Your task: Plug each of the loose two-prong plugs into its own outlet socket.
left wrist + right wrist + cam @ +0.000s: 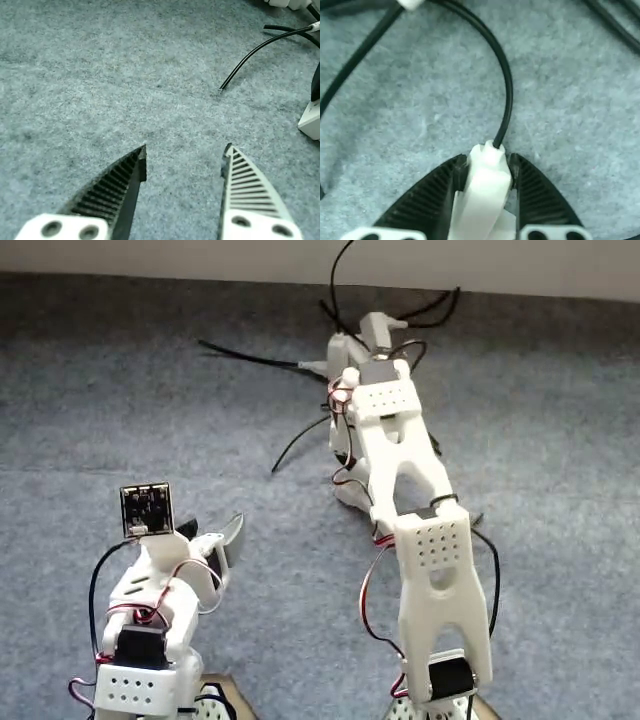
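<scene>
**Plug clamped at right, nothing held at left**

At left, low over the grey tabletop [100,390]: left end effector [185,155], jaws apart, gripping nothing, a loose wire end [222,89] well ahead. At right, stretched far out: right end effector [487,162] clamped on a white plug [485,185], long axis in line with the fingers, cord [507,95] leading straight ahead. Plainly the arm placed for plugging in.

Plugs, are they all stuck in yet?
I see none seated yet. In hand: the right tool grips a white plug on its black cord. Left: plugging it in; the left tool hangs open above the carpet, holding nothing.
</scene>
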